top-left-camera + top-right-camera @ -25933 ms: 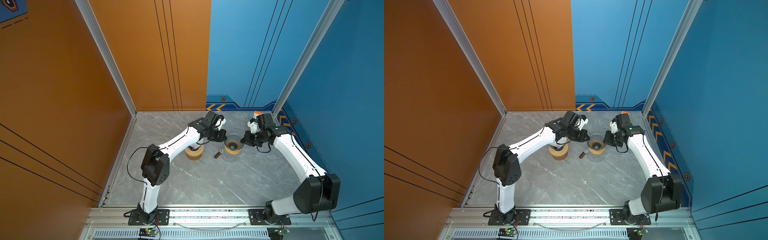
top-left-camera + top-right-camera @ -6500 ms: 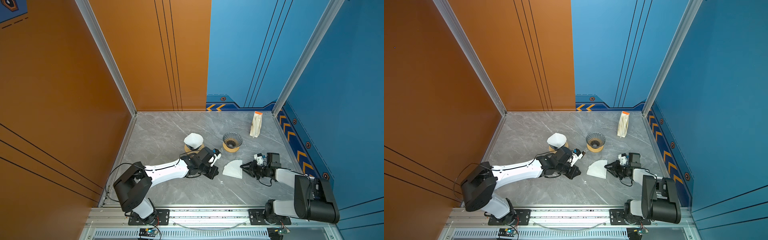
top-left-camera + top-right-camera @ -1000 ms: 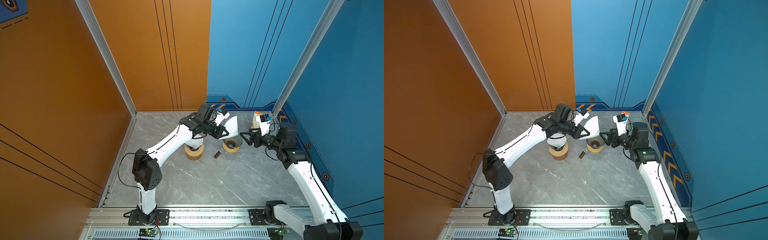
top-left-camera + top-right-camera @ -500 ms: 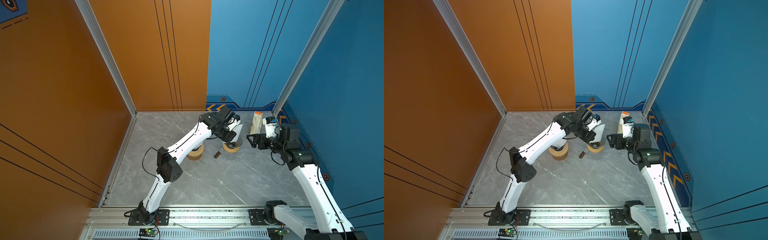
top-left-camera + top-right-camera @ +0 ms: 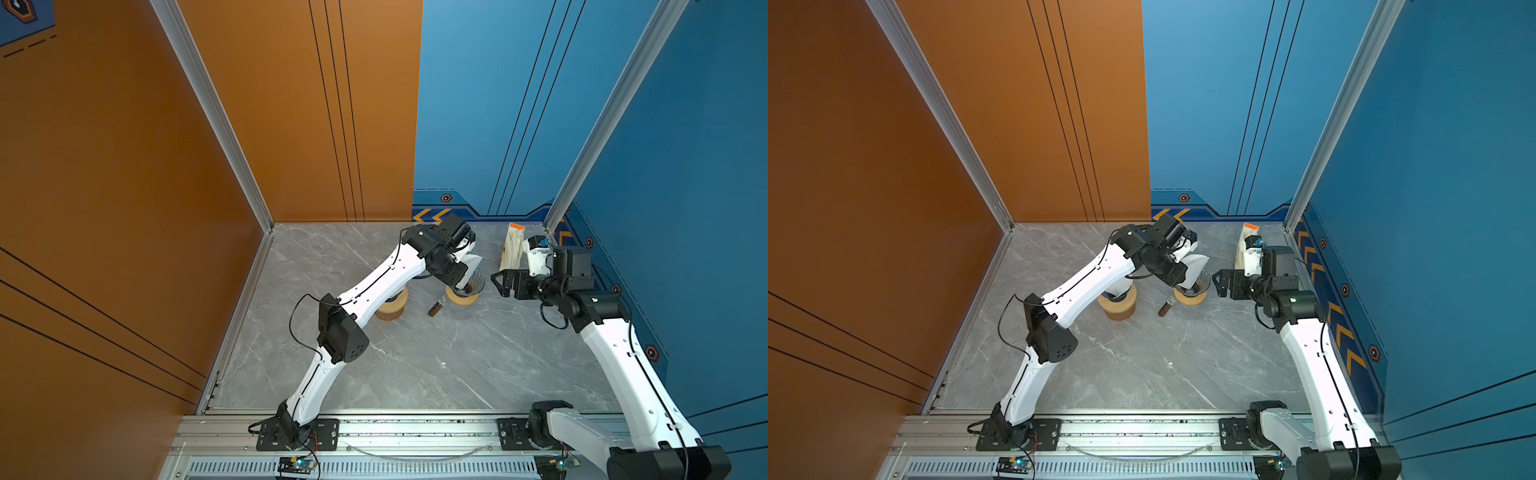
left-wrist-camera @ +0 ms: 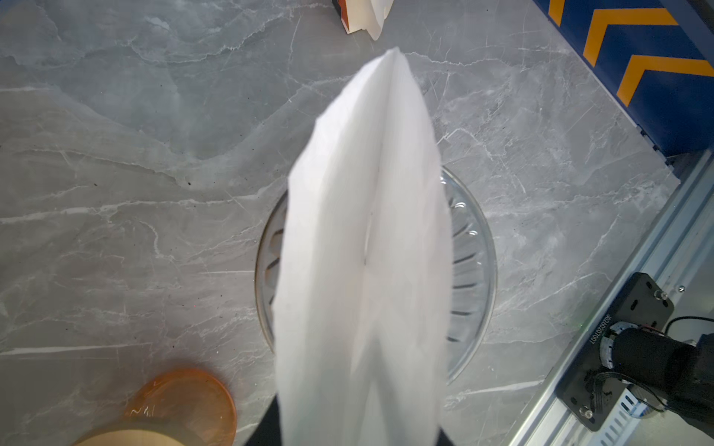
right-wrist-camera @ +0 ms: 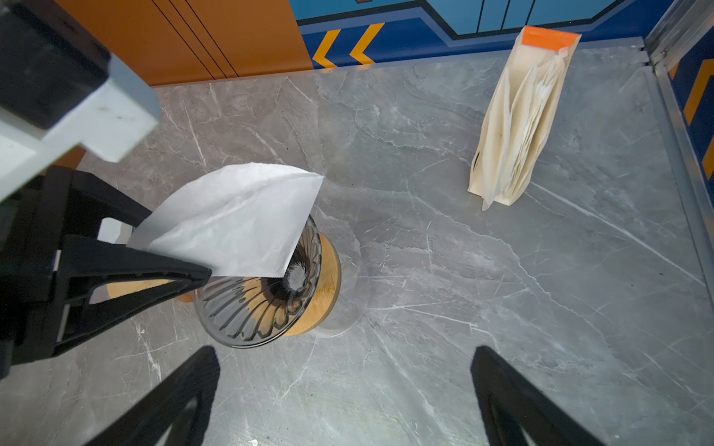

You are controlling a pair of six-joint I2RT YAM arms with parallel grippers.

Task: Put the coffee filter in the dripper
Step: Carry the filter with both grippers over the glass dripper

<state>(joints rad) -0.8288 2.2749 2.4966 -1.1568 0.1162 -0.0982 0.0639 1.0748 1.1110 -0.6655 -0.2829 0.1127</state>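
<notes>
Now, in both top views, the left gripper (image 5: 457, 277) has brought the coffee filter (image 5: 472, 264) down onto the dripper (image 5: 478, 286). The right gripper (image 5: 498, 284) has backed away, spread wide. Left wrist: the filter (image 6: 367, 251) hides the dripper's centre. Right wrist: its lower corner dips into the cone. Whether the left gripper pinches it cannot be told; release seems near.

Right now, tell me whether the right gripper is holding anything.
No: in the right wrist view the right gripper stands open, with only the grey table showing between its fingers.
</notes>
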